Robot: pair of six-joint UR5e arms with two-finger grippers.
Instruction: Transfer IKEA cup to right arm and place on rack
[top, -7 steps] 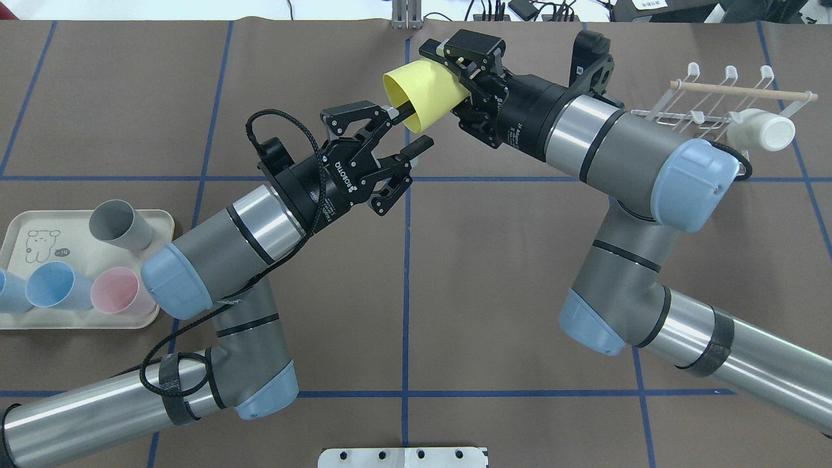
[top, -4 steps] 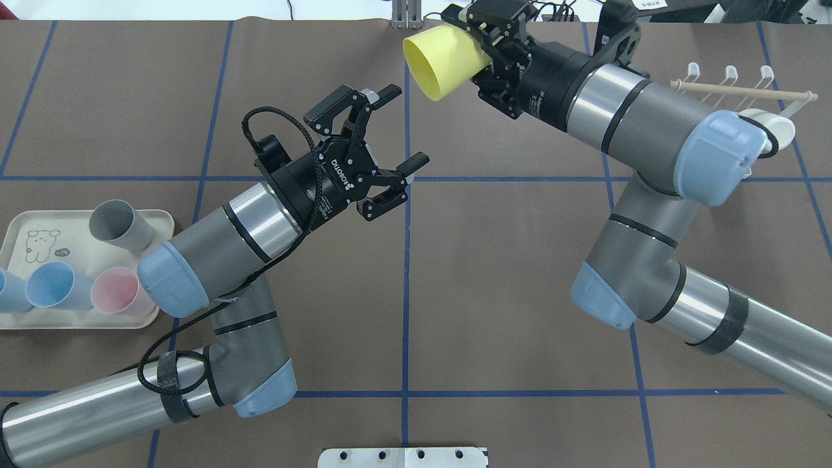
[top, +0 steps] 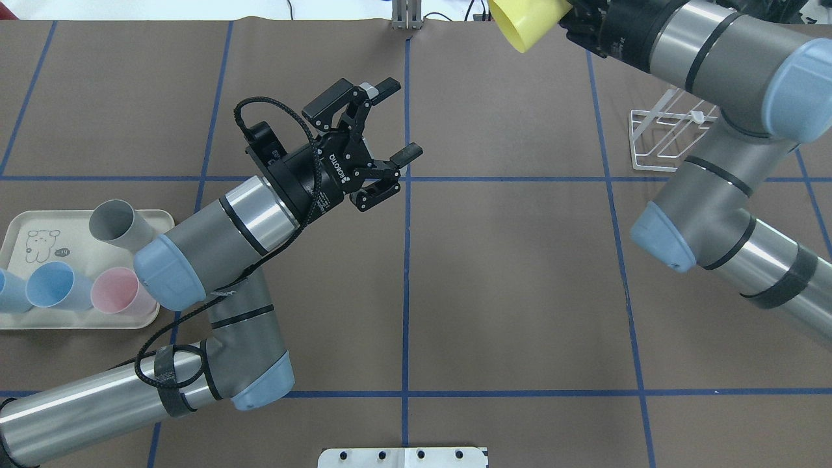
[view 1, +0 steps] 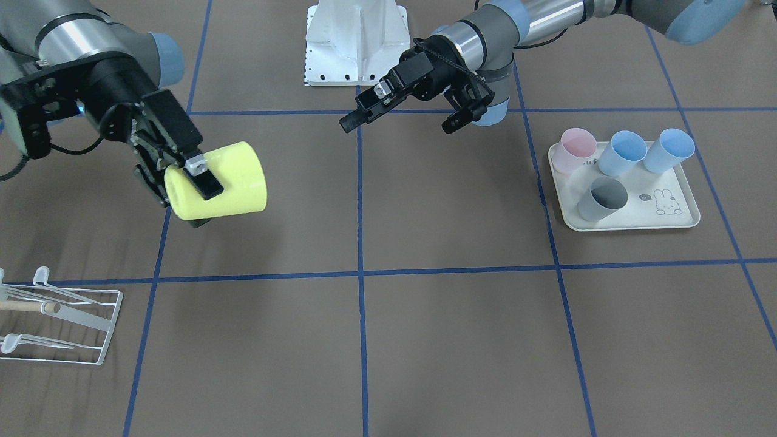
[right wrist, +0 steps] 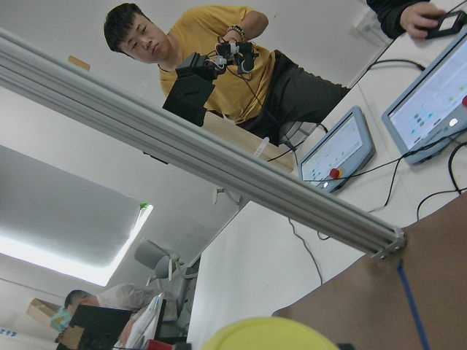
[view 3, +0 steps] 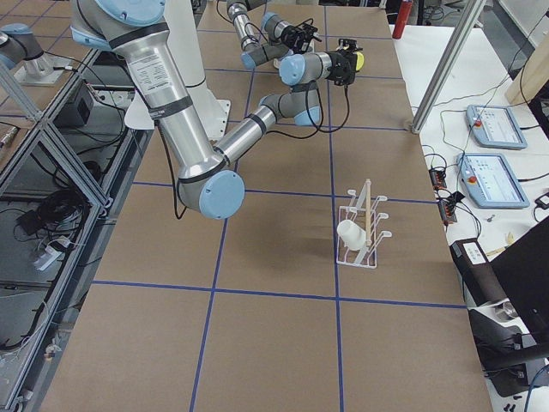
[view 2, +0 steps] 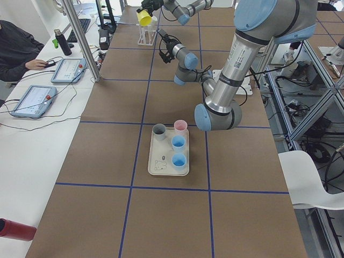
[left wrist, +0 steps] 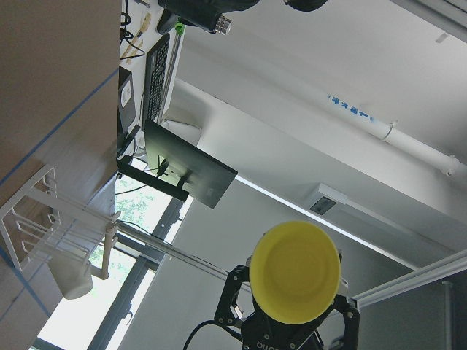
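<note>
The yellow cup (view 1: 234, 182) looks like smooth, matt plastic. The fingers (view 1: 208, 184) of the right gripper (view 1: 200, 201) on it are matt black. So is the left gripper (top: 398, 119), with a braided black cable (top: 276, 101) behind it. The right arm (top: 721, 45) and left arm (top: 214, 237) have matt grey shells, polished metal bands and smooth pale-blue caps. The bench (view 1: 455, 328) wears a matt brown sheet with blue tape lines. At 8 o'clock in the front view, the rack (view 1: 61, 321) is glossy white coated wire with a bare wooden dowel (view 1: 27, 306). At 3 o'clock sits a matt cream tray (view 1: 637, 215).
</note>
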